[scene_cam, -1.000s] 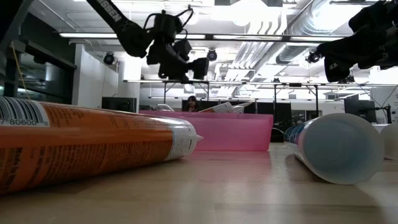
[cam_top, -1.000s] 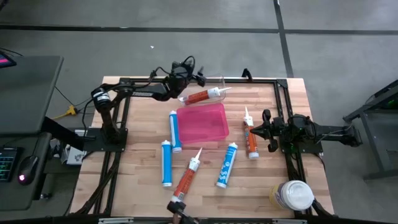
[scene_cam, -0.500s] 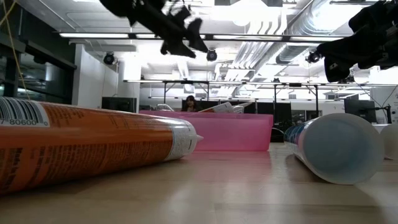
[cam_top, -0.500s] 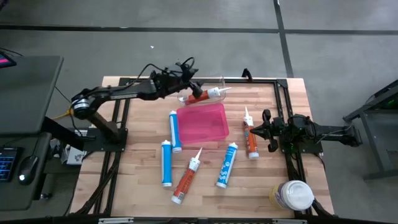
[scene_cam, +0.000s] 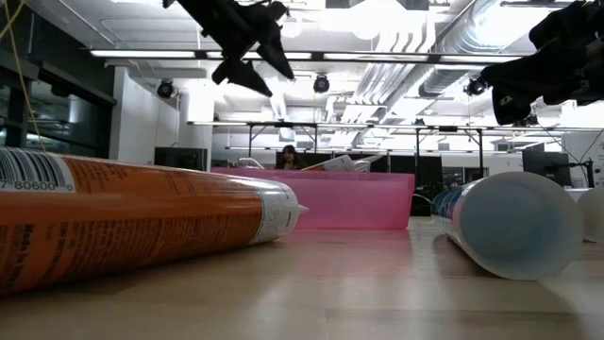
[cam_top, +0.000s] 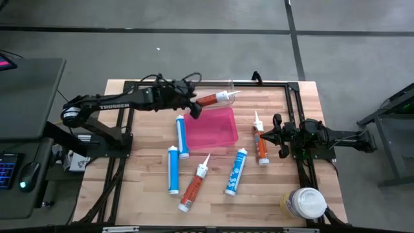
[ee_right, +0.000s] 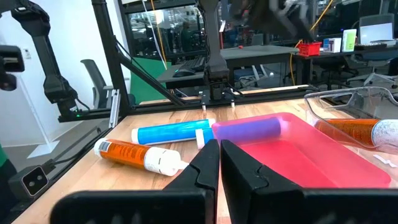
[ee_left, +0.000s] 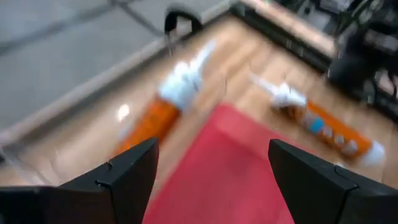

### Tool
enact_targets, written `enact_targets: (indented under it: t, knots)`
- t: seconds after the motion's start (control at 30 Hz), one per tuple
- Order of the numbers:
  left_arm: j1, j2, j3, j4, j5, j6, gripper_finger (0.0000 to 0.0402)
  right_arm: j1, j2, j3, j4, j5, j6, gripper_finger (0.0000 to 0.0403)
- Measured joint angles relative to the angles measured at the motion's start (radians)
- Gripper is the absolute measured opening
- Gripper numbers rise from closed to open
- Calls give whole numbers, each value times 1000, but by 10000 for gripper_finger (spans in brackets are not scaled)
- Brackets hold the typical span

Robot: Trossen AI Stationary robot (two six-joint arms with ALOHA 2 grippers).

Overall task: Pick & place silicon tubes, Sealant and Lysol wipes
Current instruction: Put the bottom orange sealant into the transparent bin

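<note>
Pink tray (cam_top: 211, 127): under my left gripper (cam_top: 194, 110), fingers spread, empty.
Right gripper (cam_top: 277, 136): pressed together, waiting.

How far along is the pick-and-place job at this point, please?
One orange tube lies in the clear tray. Nothing is in hand: the left gripper hangs open and empty beside the pink tray; the right gripper waits shut. Five tubes and the Lysol wipes lie unplaced on the table.
</note>
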Motion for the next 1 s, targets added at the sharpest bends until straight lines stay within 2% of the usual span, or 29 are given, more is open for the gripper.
enact_targets:
  t: [0.2,0.37,0.67,1.0]
  knots:
    - [-84,-42,-1,-115,4,-149,295,0,0,0,0,0,0,12]
    - [-166,-59,-1,-195,55,-235,295,0,0,0,0,0,0,12]
    - [-344,-68,0,-307,73,-613,295,0,0,0,0,0,0,12]
    - [-526,8,3,-309,9,-925,295,0,0,0,0,0,0,12]
